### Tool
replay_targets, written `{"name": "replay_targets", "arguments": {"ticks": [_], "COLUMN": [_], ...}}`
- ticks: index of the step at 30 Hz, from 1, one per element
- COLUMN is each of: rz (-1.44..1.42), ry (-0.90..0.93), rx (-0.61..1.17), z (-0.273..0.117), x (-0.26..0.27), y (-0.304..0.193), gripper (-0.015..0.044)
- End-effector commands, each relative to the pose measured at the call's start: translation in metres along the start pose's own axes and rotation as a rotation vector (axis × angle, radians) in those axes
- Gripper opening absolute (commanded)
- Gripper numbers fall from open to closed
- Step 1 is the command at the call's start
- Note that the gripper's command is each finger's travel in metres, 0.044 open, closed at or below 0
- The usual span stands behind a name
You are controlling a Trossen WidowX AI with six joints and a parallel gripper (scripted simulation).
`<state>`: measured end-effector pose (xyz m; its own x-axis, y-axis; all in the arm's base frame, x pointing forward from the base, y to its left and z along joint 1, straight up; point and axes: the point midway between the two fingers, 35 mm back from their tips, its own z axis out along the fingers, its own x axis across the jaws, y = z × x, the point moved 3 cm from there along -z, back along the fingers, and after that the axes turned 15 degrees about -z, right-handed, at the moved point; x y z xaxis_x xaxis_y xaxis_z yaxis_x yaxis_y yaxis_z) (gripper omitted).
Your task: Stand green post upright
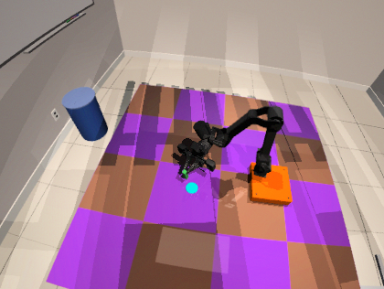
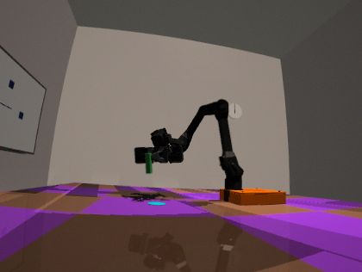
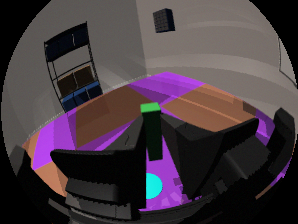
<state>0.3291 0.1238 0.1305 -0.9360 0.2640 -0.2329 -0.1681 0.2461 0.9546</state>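
The green post (image 1: 185, 174) (image 2: 148, 164) (image 3: 154, 137) is held in the air, close to upright with a slight tilt in the exterior view. My gripper (image 1: 186, 171) (image 2: 149, 156) (image 3: 150, 119) is shut on its upper part, and its lower end hangs free well above the mat. The cyan circle (image 1: 192, 187) (image 2: 156, 203) (image 3: 154, 186) lies flat on a purple square, with nothing standing on it. In the top view the post appears a little up and left of the circle. The finger contact is partly hidden in the top and exterior views.
The orange base block (image 1: 271, 198) (image 2: 259, 197) carries the arm, to the right of the circle. A purple and brown checkered mat (image 1: 178, 201) (image 2: 112, 207) lies below. A blue cylinder (image 1: 88, 116) stands off the mat at the left. A shelf (image 3: 75, 77) stands in the wrist view's background.
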Motion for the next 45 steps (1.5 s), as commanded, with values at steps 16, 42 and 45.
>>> {"name": "replay_targets", "arguments": {"ticks": [16, 42, 45], "rz": [-0.040, -0.061, -0.061], "ry": [0.030, 0.044, 0.044], "rx": [-0.087, -0.119, -0.119], "z": [-0.015, -0.022, -0.020], "x": [0.017, 0.025, 0.025], "y": [0.004, 0.005, -0.002], "gripper": [0.0023, 0.0023, 0.0023]}}
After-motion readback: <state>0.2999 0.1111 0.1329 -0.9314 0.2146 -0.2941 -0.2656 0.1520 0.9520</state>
